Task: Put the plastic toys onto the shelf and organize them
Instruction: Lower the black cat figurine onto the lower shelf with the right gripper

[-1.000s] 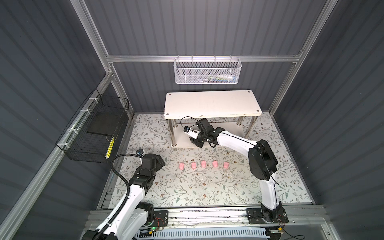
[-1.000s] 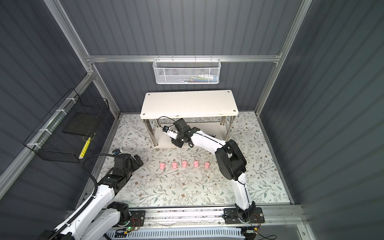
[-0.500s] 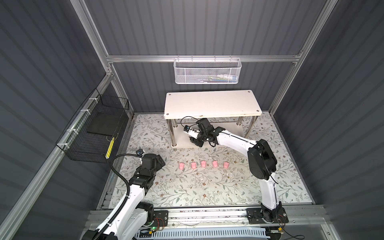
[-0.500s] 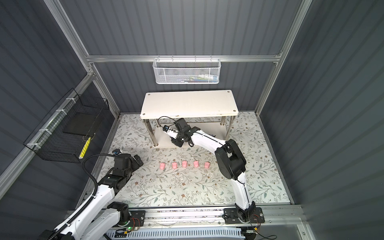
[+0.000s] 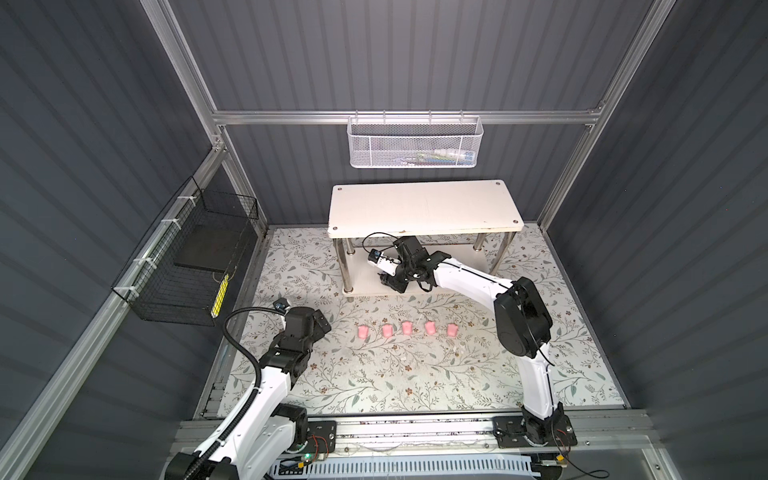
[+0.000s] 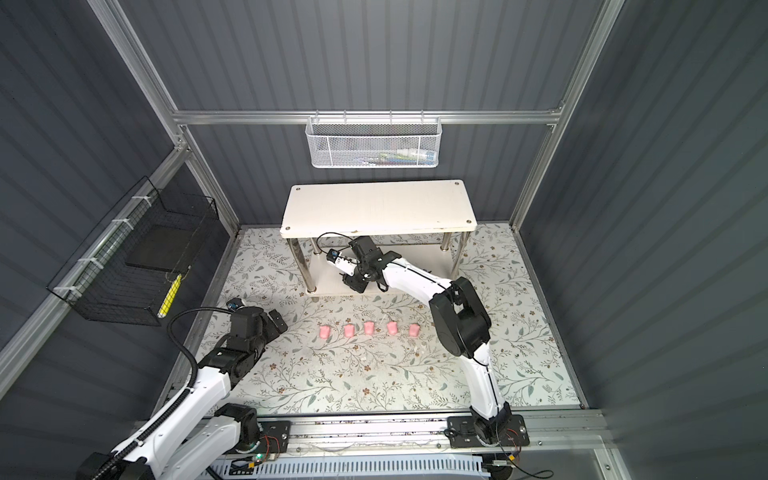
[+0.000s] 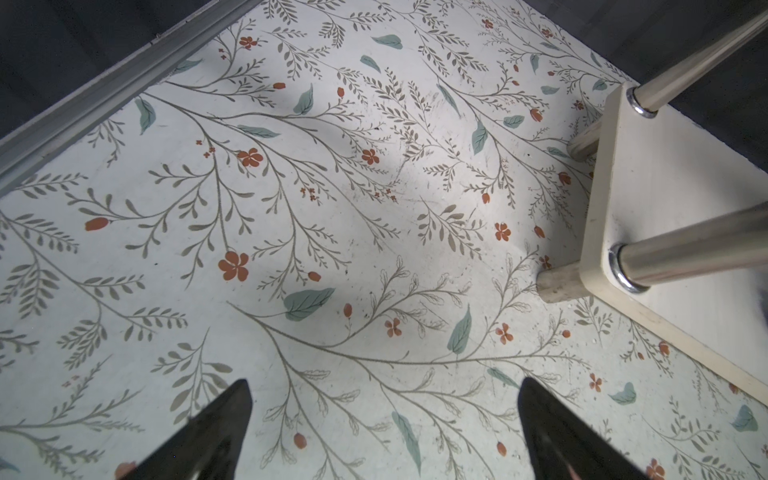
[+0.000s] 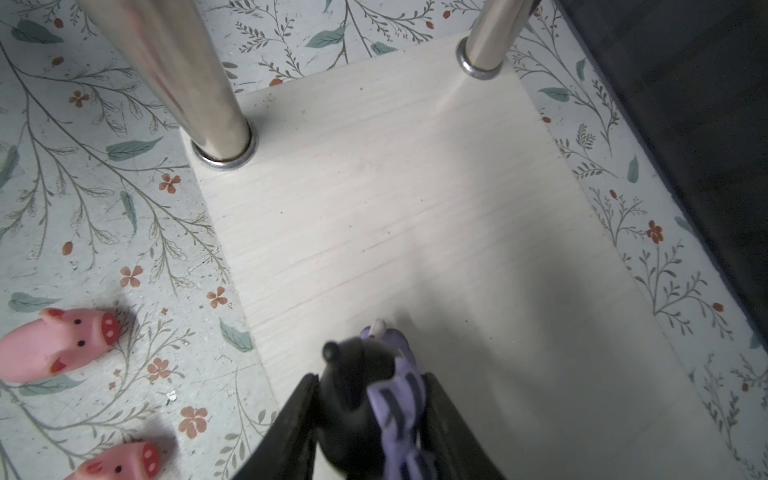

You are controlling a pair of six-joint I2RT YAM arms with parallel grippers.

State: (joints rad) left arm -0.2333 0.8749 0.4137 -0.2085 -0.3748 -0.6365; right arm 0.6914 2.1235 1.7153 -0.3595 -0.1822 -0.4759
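Progress: early, by my reading.
- Shelf (image 5: 424, 208): top board bare in both top views. The part of the lower board (image 8: 415, 187) seen from the right wrist is also bare.
- Five pink pigs (image 5: 406, 328) wait in a row on the floral surface (image 5: 374, 374), at 6 o'clock of the shelf. None is shelved.
- One black-and-lavender toy (image 8: 353, 365) is at the lower board's front edge. Whether it rests on the board I cannot tell. No other dark toy shows.
- Left to do: set this toy down, then shelve all five pigs.

Right arm: base at 5 o'clock of the shelf, elbow raised, forearm reaching low toward 10 o'clock under the top board. Right hand (image 5: 390, 283) grasps the black-and-lavender toy, with a finger against each side as far as the wrist view shows.

Left arm: folded near its base, hand tipped down over bare surface at 9 o'clock of the pig row, well apart from it. Left hand (image 7: 384, 432) released, fingers spread wide, nothing between them.
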